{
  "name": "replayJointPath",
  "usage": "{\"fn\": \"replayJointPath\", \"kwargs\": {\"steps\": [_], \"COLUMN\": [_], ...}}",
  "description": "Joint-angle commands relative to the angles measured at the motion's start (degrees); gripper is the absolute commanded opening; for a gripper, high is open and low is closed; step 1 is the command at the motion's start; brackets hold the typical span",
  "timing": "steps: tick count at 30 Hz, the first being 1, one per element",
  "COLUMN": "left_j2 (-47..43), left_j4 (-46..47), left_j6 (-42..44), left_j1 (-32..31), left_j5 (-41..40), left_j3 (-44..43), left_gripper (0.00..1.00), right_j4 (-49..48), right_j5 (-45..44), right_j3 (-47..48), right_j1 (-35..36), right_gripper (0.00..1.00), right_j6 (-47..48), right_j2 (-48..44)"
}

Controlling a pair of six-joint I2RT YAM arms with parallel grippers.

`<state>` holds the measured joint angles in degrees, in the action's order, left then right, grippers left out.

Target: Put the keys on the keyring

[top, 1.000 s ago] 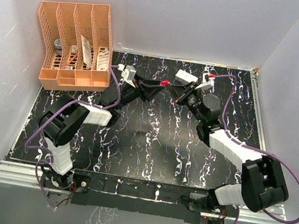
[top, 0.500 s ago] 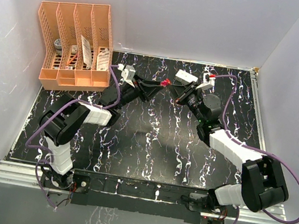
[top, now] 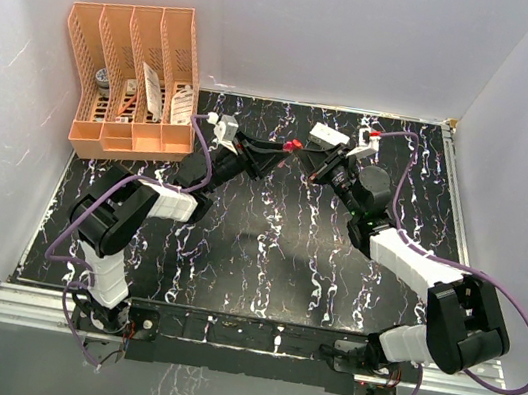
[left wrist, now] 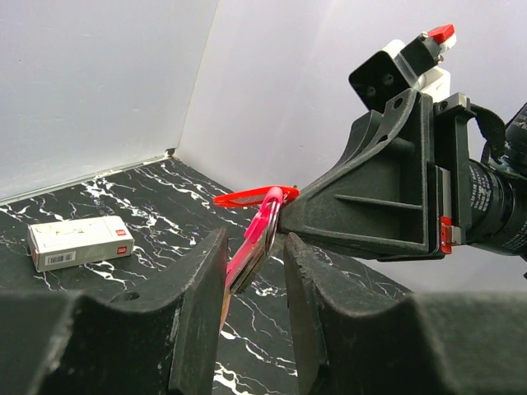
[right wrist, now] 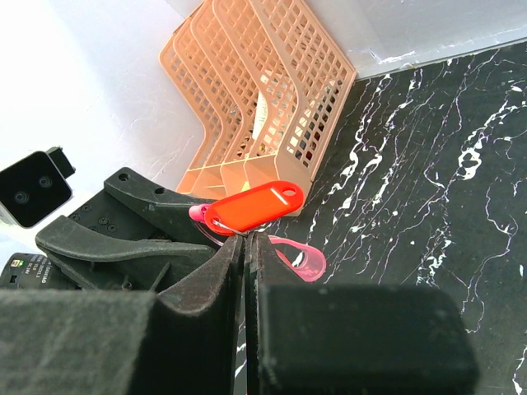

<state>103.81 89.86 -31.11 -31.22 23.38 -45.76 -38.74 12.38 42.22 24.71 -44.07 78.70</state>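
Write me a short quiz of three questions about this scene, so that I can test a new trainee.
1. True or false: the white rectangular box with red marks lies inside the orange mesh rack.
2. What sits between the fingers of the left gripper? A) the slim pink plastic tag; B) the white box; C) nothing.
3. What colour is the flat oblong piece at the fingertips of the right gripper?

Key: 1. False, it lies on the black marbled table. 2. A. 3. Bright red.
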Motion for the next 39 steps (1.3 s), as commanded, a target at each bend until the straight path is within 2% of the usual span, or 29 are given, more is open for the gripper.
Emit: {"fn": "replayJointPath", "kwargs": {"steps": [1,13,15,19,22,27,28,31,33,35,39], "left_j2": [-0.6,-0.79,-0.75,-0.7,-0.7,-1.19,-1.54,-3.84,-5.92,-8.38,-12.64], "left_j4": [4.96,5.78,5.99,6.84,6.93,6.15,4.88,-0.14,-6.39,-15.12,-32.62], "left_j6": [0.18,0.18,0.18,0.1,0.02,-0.25,-0.28,-0.28,-0.24,-0.03,0.44], "left_j1": [0.11,0.11,0.22,0.2,0.2,0.32,0.31,0.42,0.53,0.74,1.49], "left_j5": [0.07,-0.81,-0.96,-1.14,-1.09,-1.01,-0.98,-1.16,-1.56,-2.23,-3.06], "left_j3": [-1.3,-1.3,-1.3,-1.16,-1.16,-1.17,-1.29,-1.56,-2.21,-3.69,-8.05], "left_gripper": [0.33,0.32,0.28,0.1,0.0,0.0,0.0,0.0,0.0,0.0,0.0], "right_j4": [-3.71,-3.64,-3.71,-3.71,-3.77,-3.74,-3.58,-1.47,-0.36,0.85,4.21], "right_j5": [0.6,0.8,0.91,0.89,0.89,0.65,0.44,-0.3,-0.98,-2.09,-4.34], "right_j3": [0.39,0.23,0.23,0.15,0.15,0.06,0.13,0.81,0.87,0.64,0.22], "right_j1": [0.24,0.2,0.21,0.25,0.25,0.25,0.24,0.24,0.2,0.16,0.08], "right_gripper": [0.0,0.0,0.0,0.0,0.0,0.0,0.0,0.2,0.26,0.3,0.32], "right_j6": [0.06,0.11,0.09,0.06,0.09,0.17,0.44,2.44,3.58,5.14,9.96], "right_j2": [-1.25,-1.18,-1.18,-0.94,-0.74,-0.57,-0.56,-0.75,-1.39,-2.47,-5.6]}}
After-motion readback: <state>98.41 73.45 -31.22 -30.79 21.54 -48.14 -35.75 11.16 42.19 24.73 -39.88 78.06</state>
